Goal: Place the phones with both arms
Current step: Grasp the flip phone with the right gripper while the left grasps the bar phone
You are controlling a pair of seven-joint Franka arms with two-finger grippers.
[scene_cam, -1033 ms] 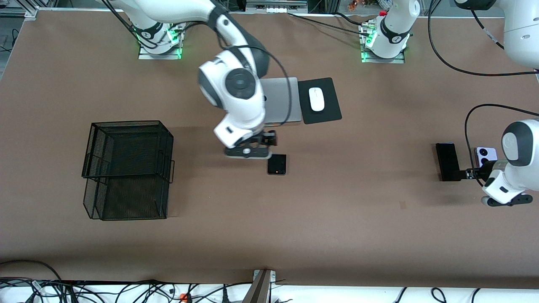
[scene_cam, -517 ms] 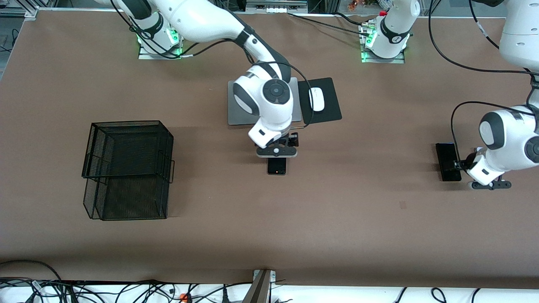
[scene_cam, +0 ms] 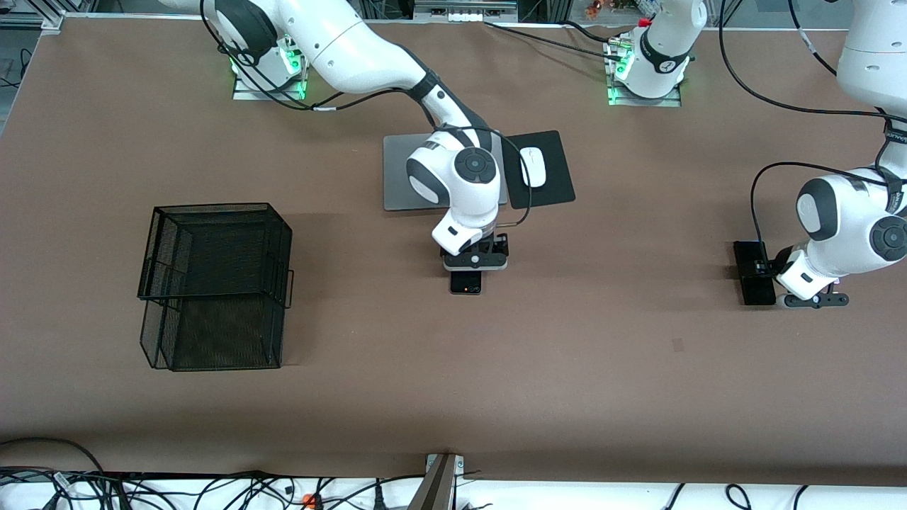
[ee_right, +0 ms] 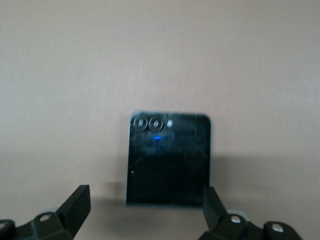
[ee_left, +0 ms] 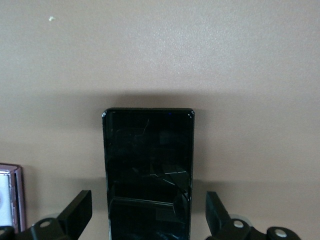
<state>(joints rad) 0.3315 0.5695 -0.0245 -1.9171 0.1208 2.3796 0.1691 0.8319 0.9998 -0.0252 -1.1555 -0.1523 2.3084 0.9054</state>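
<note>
A small square black flip phone (scene_cam: 465, 282) (ee_right: 168, 157) lies mid-table. My right gripper (scene_cam: 469, 272) (ee_right: 145, 210) hangs low over the edge of it that faces the robots, open, with the phone just ahead of its fingertips. A long slim black phone (scene_cam: 751, 273) (ee_left: 148, 165) lies toward the left arm's end. My left gripper (scene_cam: 765, 270) (ee_left: 147, 220) is open and straddles it, one finger (ee_left: 75, 215) on each side and apart from it. The lilac-white phone (ee_left: 10, 195) shows beside the slab only at the edge of the left wrist view; the left arm hides it in the front view.
A black wire mesh basket (scene_cam: 212, 283) stands toward the right arm's end. A grey laptop (scene_cam: 404, 177) and a white mouse (scene_cam: 533, 167) on a black pad (scene_cam: 556, 188) lie nearer the robots than the flip phone.
The right gripper has swung over toward the flip phone and come down above it. The left arm has moved in over the lilac phone, bringing its gripper down astride the slim phone.
</note>
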